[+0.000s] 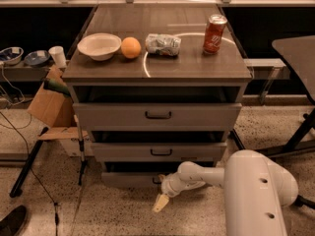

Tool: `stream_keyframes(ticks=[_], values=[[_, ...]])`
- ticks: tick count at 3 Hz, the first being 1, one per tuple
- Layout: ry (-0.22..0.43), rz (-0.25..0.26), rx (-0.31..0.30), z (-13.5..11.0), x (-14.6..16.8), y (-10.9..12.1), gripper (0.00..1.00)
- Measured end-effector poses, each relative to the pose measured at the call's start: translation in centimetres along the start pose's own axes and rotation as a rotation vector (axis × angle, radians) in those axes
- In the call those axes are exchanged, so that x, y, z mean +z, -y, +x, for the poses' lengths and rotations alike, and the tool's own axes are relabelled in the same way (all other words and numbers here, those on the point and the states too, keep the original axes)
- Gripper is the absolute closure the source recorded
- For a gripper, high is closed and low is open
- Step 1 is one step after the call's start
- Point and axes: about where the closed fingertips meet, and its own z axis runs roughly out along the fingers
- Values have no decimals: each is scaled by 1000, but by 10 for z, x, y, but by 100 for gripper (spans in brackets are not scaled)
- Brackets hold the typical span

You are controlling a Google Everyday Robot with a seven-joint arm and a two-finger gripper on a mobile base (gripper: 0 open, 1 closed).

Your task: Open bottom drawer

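Note:
The cabinet has three grey drawers. The bottom drawer (129, 180) is the lowest, with a low flat front just above the floor. A dark gap shows above its front. My gripper (161, 199) is at the middle of that front, right by the small dark handle (157, 180), and its cream tip hangs down toward the floor. My white arm (209, 175) reaches in from the lower right and hides the right part of the drawer front. The middle drawer (160, 151) and top drawer (157, 115) sit above it.
On the cabinet top (197, 65) stand a white bowl (99, 45), an orange (130, 47), a crumpled bag (163, 44) and a red can (214, 33). A cardboard box (51, 104) and a stand leg (29, 161) are at the left. A dark table (298, 50) is at the right.

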Motion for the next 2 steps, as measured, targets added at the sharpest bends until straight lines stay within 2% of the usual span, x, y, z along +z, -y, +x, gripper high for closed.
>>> stream_keyframes(ticks=[2], values=[[-3, -37, 10, 10, 21, 5, 0]])
